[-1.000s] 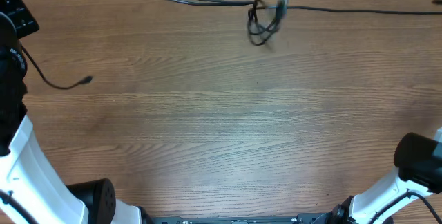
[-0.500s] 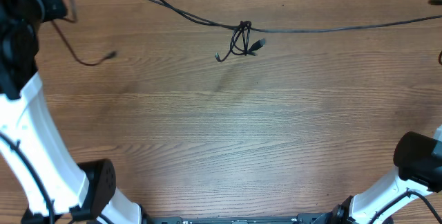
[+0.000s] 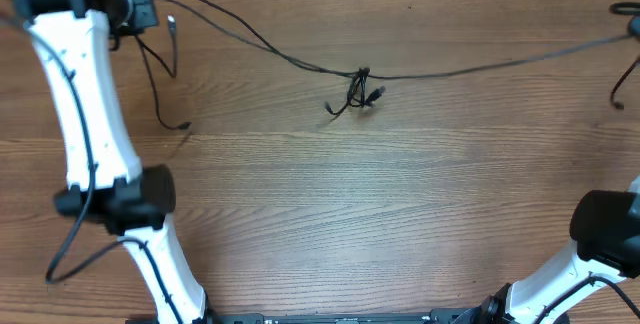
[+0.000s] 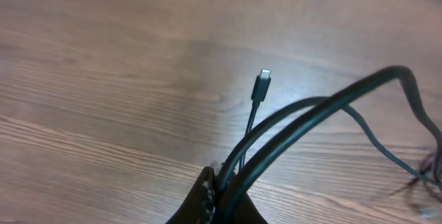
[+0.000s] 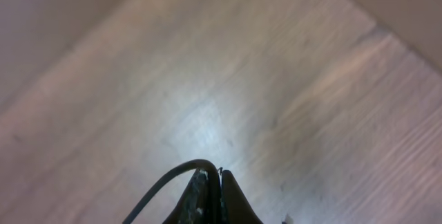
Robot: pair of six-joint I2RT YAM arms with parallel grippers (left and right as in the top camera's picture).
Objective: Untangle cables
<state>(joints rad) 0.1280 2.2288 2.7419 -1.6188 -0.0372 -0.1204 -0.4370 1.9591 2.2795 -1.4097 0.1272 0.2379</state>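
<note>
Cables (image 3: pixel 359 88) stretch taut over table (image 3: pixel 350 214), knotted midway.

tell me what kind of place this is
Most likely a robot lab workbench, though little beyond the table shows. There is a bare wood-grain table, a white left arm and right arm rising from its near edge, and thin black cables strung across it with a tangle in the middle.

Black cables (image 3: pixel 357 91) — brown wood-grain table (image 3: pixel 400 194) — white left arm (image 3: pixel 88 114).

A light-brown wood-grain table (image 3: pixel 400 204) fills the view under soft light.
</note>
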